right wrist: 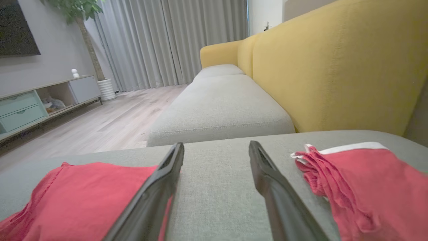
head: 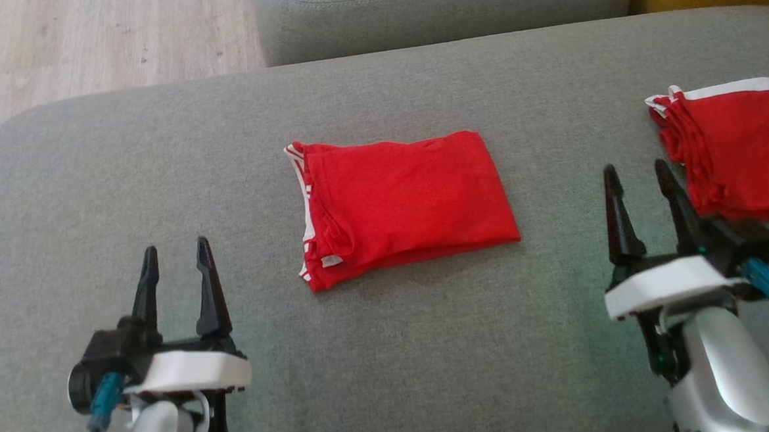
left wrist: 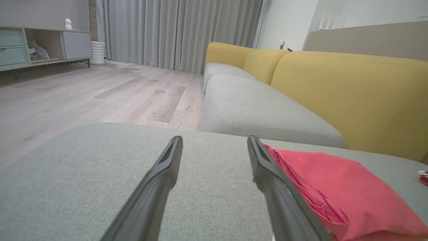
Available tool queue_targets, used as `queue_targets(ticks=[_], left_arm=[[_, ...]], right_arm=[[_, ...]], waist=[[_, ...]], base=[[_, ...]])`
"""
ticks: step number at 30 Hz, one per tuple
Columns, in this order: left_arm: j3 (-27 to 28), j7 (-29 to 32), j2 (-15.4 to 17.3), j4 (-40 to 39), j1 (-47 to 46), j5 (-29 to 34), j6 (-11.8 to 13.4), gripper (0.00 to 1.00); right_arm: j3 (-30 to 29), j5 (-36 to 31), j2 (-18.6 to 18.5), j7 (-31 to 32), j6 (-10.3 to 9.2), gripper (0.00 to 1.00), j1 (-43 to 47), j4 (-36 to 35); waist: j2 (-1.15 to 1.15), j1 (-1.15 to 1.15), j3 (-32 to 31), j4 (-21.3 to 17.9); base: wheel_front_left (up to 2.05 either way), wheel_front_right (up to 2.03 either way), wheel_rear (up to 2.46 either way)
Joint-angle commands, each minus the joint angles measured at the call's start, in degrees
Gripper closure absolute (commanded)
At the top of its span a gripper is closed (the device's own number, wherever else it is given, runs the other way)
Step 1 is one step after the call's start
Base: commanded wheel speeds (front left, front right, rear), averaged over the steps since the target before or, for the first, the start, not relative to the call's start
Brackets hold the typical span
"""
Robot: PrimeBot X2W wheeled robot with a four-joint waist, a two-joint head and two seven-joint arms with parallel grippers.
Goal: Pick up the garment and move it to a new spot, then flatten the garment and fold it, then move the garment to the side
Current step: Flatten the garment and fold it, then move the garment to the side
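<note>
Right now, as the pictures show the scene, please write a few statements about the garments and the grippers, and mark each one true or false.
1. The left gripper and the right gripper are both open and empty. True.
2. The middle garment is spread out unfolded. False: it lies folded.
3. A second garment lies near the right gripper. True.
4. Both garments rest on a wooden table. False: they rest on a grey cushion.
</note>
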Motion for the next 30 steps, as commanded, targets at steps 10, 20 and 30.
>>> queue_targets(ticks=[10, 20, 30], left_arm=[[1.4, -0.5, 0.4, -2.2, -0.4, 0.4, 0.2, 0.00], [0.7, -0.5, 0.4, -2.6, -1.1, 0.2, 0.4, 0.00], [-1.6, -0.5, 0.4, -1.9, -4.7, -0.3, -0.1, 0.00]], right_arm=[[0.9, 0.8, 0.6, -0.5, -0.10, 0.00, 1.3, -4.2], [1.5, -0.5, 0.6, 1.0, -0.10, 0.00, -0.6, -0.9], [8.8, 4.3, 0.6, 8.3, -0.10, 0.00, -11.8, 9.8]], waist=[[0.00, 0.00, -0.1, 0.1], [0.00, 0.00, 2.3, 0.8], [0.00, 0.00, 7.9, 3.4]], base=[[0.00, 0.00, 0.00], [0.00, 0.00, 0.00], [0.00, 0.00, 0.00]])
